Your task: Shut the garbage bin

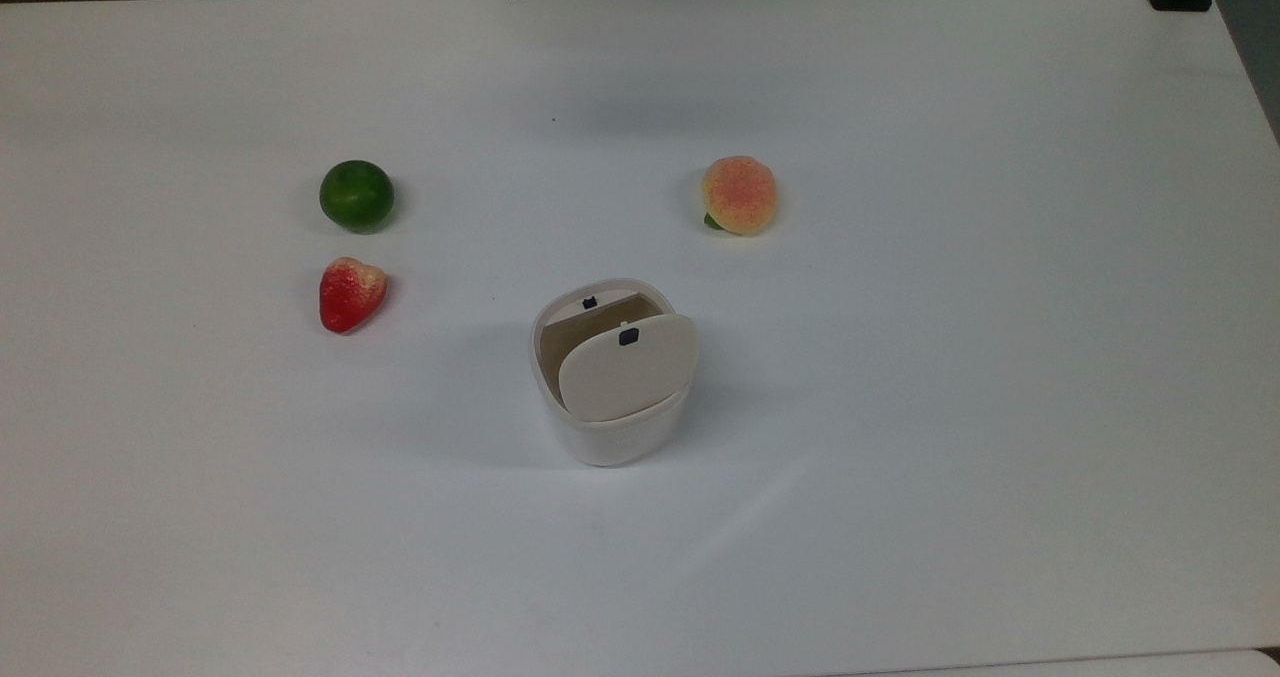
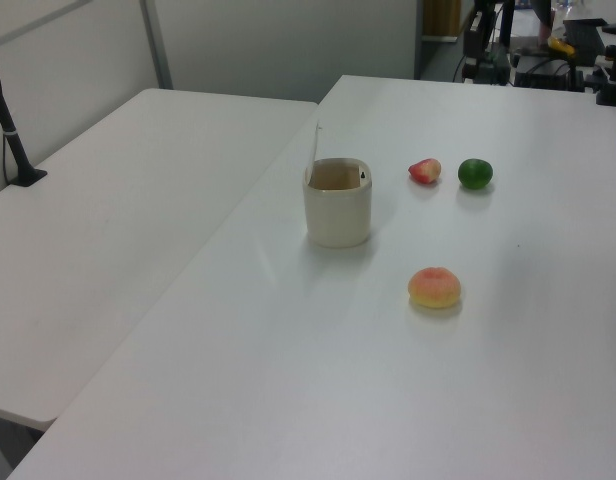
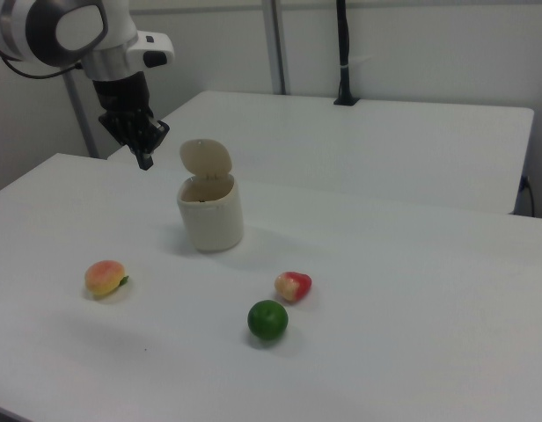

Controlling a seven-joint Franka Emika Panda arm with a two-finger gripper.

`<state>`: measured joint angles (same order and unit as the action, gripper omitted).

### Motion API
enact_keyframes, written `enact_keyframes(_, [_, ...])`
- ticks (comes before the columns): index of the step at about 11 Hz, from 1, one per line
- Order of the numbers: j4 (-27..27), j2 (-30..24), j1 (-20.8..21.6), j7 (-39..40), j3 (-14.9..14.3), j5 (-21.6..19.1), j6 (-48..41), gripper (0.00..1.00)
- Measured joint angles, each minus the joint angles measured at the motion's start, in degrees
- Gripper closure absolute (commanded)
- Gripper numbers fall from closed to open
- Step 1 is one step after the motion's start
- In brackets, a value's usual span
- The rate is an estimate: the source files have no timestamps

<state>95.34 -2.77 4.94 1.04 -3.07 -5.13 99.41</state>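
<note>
Three fruits ringed the garbage bin (image 1: pixel 612 397) mid-table in the top view, lid (image 1: pixel 628 367) up. Left view: saw that lid edge-on, a thin upright sliver. Right view: caught the gripper (image 3: pixel 145 149) aloft at the bin's left, well apart; fingers — couldn't tell, spread or together.

Robotics lab. Two plain white tables (image 2: pixel 138 250) pushed together, bare grey partition walls (image 3: pixel 412 44), black camera pole (image 3: pixel 343 53) clamped at far table edge, white Panda arm (image 3: pixel 69 31) overhead, equipment clutter (image 2: pixel 548 45) beyond table's far edge.
</note>
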Motion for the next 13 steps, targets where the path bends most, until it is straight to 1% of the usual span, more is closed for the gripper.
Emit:
enact_keyframes(4, [0.1,0.6,0.0,0.0,0.0,0.0,0.3,1.00])
enact_keyframes(8, [-0.8,3.2,0.0,0.0,0.1,-0.1,2.6,1.00])
enact_keyframes(10, [-4.2,6.1,0.3,0.0,0.1,-0.7,2.9,1.00])
enact_keyframes(13, [-11.1,11.8,0.4,-1.0,0.1,-2.7,4.0,1.00])
